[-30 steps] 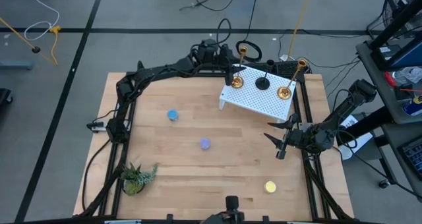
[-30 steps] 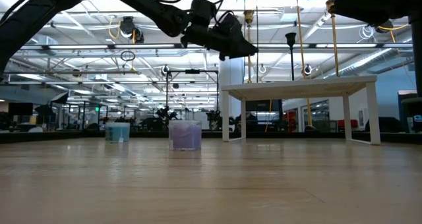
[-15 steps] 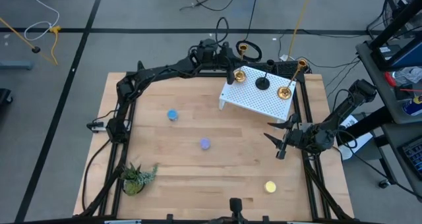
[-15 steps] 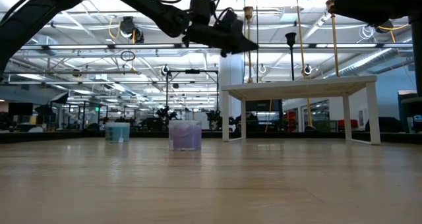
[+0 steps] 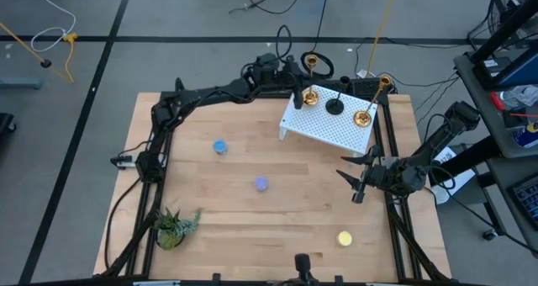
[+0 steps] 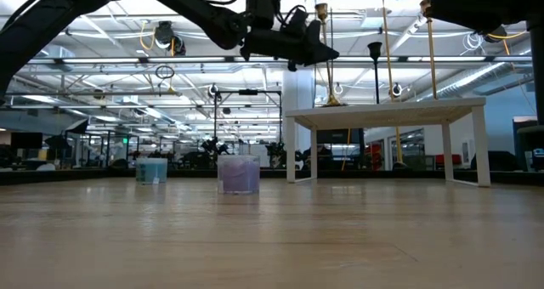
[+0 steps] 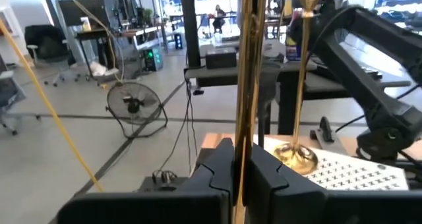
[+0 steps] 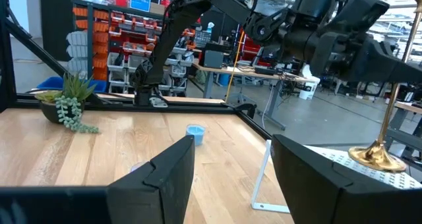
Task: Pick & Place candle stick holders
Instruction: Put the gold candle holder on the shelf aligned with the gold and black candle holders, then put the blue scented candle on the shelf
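Observation:
A brass candle stick holder (image 5: 309, 96) stands at the far left corner of the white perforated stand (image 5: 332, 128), with my left gripper (image 5: 298, 93) shut on its stem. In the low view this holder (image 6: 325, 34) leans, its base (image 6: 331, 104) showing just above the stand's top. A black holder (image 5: 334, 108) and a second brass holder (image 5: 363, 116) stand on the same stand. Low round blue (image 5: 220, 147), lilac (image 5: 261, 183) and yellow (image 5: 345, 238) holders sit on the table. My right gripper (image 5: 353, 179) waits open near the table's right edge. My left gripper pinches the brass holder's slim stem (image 7: 246, 128) between its two fingers (image 7: 221, 166), about midway up. The fingers come level from the table's left and lie across the stem. The holder is tilted; whether its base still rests on the stand, I cannot tell.
A small green plant (image 5: 174, 225) stands at the near left corner. The stand sits at the far right of the table, its legs (image 6: 303, 153) on the wood. Bare wood lies between the low holders and the stand.
My left gripper has shut on the brass holder's stem and taken hold. The holder's base has shifted a little toward the table's far right on the stand, and the holder now leans, with its base showing in the low view.

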`<action>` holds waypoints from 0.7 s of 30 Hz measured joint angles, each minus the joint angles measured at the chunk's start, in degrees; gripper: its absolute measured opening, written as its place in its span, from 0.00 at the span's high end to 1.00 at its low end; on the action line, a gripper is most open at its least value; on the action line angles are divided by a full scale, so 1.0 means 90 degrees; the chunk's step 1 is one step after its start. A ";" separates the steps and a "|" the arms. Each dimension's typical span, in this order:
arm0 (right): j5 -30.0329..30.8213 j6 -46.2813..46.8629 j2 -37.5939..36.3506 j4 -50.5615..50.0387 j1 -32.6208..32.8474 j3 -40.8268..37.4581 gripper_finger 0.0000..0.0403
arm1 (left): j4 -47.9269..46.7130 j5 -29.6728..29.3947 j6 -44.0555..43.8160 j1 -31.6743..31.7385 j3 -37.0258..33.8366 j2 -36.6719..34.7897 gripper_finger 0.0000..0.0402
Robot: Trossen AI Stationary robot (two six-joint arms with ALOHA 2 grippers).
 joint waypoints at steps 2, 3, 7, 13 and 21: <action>-0.0002 0.0091 0.0002 -0.0002 0.0000 0.0000 0.51 | -0.0030 -0.0052 -0.0009 -0.0006 0.0000 0.0050 0.97; -0.0001 0.0144 0.0002 -0.0002 -0.0001 0.0000 0.51 | -0.0060 -0.0056 -0.0024 0.0013 0.0000 0.0061 0.97; -0.0003 0.0165 0.0035 -0.0008 0.0000 0.0000 0.51 | -0.0081 -0.0074 -0.0137 0.0030 0.0000 0.0117 0.97; -0.0002 0.0160 0.0070 -0.0005 0.0000 0.0000 0.51 | -0.0347 -0.0275 0.0018 0.0029 0.0000 0.0129 0.84; -0.0003 0.0244 0.0073 -0.0038 0.0000 0.0000 0.51 | -0.0594 -0.0270 0.0150 0.0057 0.0000 0.0097 0.68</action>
